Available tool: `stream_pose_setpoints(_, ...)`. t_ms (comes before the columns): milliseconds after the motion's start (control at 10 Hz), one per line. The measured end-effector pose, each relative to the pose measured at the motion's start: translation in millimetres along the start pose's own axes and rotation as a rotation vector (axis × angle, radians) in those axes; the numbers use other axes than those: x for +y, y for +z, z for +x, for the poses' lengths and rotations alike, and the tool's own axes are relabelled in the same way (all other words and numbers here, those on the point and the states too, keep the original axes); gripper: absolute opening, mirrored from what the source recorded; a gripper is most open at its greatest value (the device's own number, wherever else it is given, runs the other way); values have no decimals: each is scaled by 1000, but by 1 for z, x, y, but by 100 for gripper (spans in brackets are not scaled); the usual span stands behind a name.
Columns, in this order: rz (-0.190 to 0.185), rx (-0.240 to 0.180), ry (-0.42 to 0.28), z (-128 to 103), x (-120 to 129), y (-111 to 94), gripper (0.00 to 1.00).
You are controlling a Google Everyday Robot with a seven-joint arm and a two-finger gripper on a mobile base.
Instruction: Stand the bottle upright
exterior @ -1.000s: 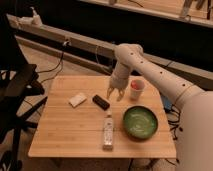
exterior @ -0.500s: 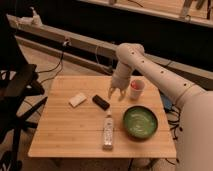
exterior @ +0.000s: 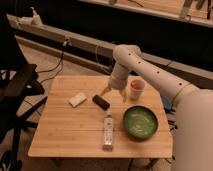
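- The white arm (exterior: 165,82) enters from the right, rises to a rounded joint above the table's back edge, then drops straight down.
- The gripper (exterior: 114,95) hangs over the back-middle of the table, pointing downward, its two fingers spread apart and holding nothing. It sits between the black block and the cup, touching neither.
- The bottle (exterior: 107,131) lies on its side near the front edge, just left of the green bowl, its long axis running front to back. It is well apart from the gripper.
- Surface: a light wooden table (exterior: 60,130) with plank seams.
- Room: a dark chair (exterior: 15,95) stands off the left edge; a long ledge (exterior: 65,37) with hanging cables runs behind.
- Count on the table, five items: one bottle; one green bowl (exterior: 140,122) toward the front right corner; one pinkish cup (exterior: 136,88) upright near the back right; one black block (exterior: 101,102) at centre; one pale flat pad (exterior: 77,100) left of the block.
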Motion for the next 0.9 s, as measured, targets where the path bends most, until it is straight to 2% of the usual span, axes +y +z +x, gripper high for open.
stream_pose_setpoints(300,11,-33,-15,7,-1,24,80)
stream_pose_setpoints(600,30,-87,-40,5,-6,49,80)
stream_pose_setpoints(900,38,-175,-66,-1,-12,82,80)
